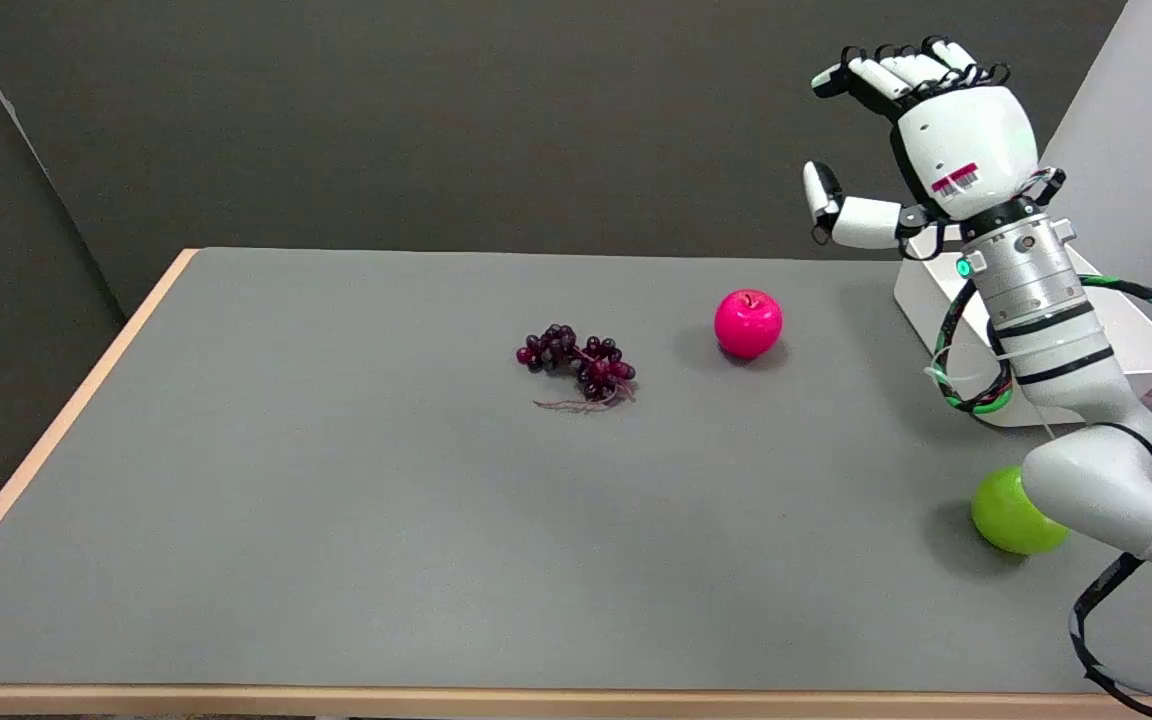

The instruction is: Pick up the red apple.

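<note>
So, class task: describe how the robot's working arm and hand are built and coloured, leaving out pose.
The right arm is glossy white with rounded segments, black rings at the joints and a silver metal wrist section with a small green light. Black and green braided cables loop alongside it. The right hand has a white shell, white fingers with black joints, and a red-striped label.
</note>
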### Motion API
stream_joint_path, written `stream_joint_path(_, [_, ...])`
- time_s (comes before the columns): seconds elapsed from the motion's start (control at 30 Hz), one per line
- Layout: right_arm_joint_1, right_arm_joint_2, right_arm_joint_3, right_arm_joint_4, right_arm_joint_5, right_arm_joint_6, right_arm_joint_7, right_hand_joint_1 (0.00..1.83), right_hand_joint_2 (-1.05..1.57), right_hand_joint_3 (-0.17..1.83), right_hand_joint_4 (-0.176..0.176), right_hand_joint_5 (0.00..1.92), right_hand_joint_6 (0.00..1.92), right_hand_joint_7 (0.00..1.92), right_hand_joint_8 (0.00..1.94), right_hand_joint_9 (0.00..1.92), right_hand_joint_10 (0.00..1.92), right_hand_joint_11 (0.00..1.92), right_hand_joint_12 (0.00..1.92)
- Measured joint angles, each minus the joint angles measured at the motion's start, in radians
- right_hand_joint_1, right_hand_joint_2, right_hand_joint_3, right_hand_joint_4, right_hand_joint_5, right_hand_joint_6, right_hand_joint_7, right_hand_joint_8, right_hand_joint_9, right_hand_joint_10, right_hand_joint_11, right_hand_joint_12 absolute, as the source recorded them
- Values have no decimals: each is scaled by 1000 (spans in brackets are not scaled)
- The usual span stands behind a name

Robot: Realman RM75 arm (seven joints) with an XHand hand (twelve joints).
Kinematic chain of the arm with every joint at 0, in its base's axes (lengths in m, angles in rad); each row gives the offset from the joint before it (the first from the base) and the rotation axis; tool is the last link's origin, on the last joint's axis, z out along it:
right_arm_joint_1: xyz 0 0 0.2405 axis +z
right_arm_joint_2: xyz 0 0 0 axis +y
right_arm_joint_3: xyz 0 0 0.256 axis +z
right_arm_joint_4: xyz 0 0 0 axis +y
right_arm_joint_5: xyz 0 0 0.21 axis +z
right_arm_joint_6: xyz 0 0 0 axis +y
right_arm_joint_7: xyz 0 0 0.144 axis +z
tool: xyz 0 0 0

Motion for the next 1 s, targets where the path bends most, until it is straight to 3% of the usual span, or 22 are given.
stream_joint_path(0.53, [-62,13,36,-29,-46,44,99,481,678,949,154,378,781,521,621,489,982,298,1398])
stream_joint_path(1.0, [-157,-1,52,83,-20,-6,126,467,674,915,122,335,661,483,523,425,933,229,1329])
